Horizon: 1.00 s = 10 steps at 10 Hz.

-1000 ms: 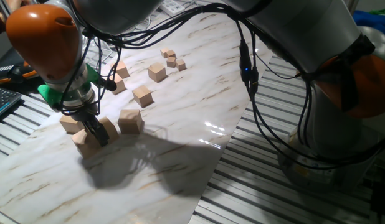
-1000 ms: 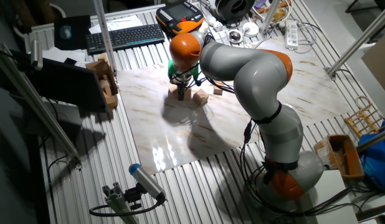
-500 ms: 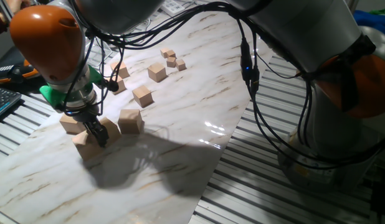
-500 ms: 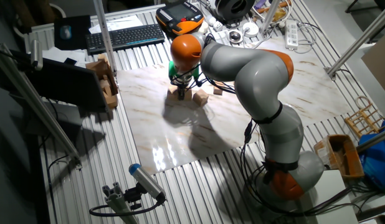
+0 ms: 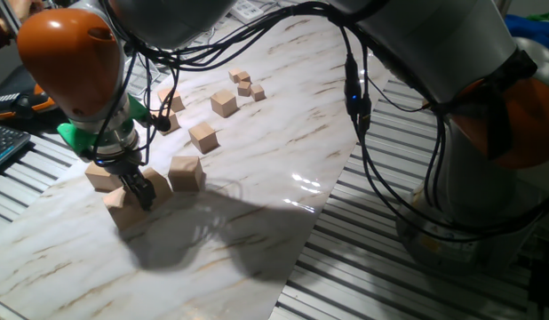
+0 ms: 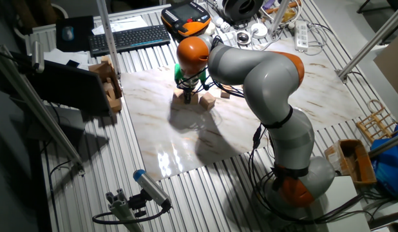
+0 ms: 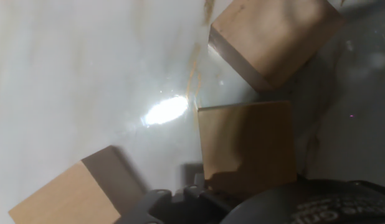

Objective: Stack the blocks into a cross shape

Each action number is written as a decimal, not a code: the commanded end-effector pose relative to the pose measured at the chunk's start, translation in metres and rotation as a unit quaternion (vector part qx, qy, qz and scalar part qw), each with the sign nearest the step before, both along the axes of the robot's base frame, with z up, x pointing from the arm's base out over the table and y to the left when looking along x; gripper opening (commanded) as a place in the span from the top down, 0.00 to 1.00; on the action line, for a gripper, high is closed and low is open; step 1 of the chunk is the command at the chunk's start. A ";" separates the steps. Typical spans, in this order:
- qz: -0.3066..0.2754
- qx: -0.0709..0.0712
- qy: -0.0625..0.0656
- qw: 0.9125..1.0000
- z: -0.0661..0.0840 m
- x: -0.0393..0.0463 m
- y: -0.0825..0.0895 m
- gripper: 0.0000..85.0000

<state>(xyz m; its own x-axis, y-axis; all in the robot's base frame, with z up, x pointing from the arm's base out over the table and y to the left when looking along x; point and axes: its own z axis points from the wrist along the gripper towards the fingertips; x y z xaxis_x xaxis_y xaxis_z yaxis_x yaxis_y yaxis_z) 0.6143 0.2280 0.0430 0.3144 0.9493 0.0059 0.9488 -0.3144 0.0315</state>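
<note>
Three large tan blocks show around my gripper [image 5: 139, 194] at the near left of the marble board. One block [image 5: 101, 177] lies to its left, one block [image 5: 123, 212] just in front of it, and one block [image 5: 186, 172] to its right. A fourth tan face [image 5: 156, 180] shows right behind the fingers. The fingers stand part open, pointing down, with a block between them. In the hand view the middle block [image 7: 245, 149] lies against the gripper's dark housing [image 7: 292, 205], with another block [image 7: 273, 37] above it and a third block [image 7: 61, 199] at the lower left.
Medium wooden cubes [image 5: 203, 136] [image 5: 224, 104] [image 5: 171, 100] lie further back on the board, and tiny cubes [image 5: 245, 86] beyond them. A keyboard [image 5: 3, 147] sits off the board's left edge. Cables [image 5: 354, 98] hang over the board's right side. Slatted table metal [image 5: 488, 284] surrounds the board.
The arm's orange wrist has shifted slightly to the right. The fingers stay at the same spot among the blocks, and no block has visibly moved.
</note>
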 end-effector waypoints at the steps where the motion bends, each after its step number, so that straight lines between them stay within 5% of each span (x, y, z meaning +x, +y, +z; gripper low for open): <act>1: 0.001 0.000 0.003 1.000 0.003 0.0002 0.001 1.00; 10: 0.003 -0.003 0.007 1.000 0.009 0.0010 0.002 1.00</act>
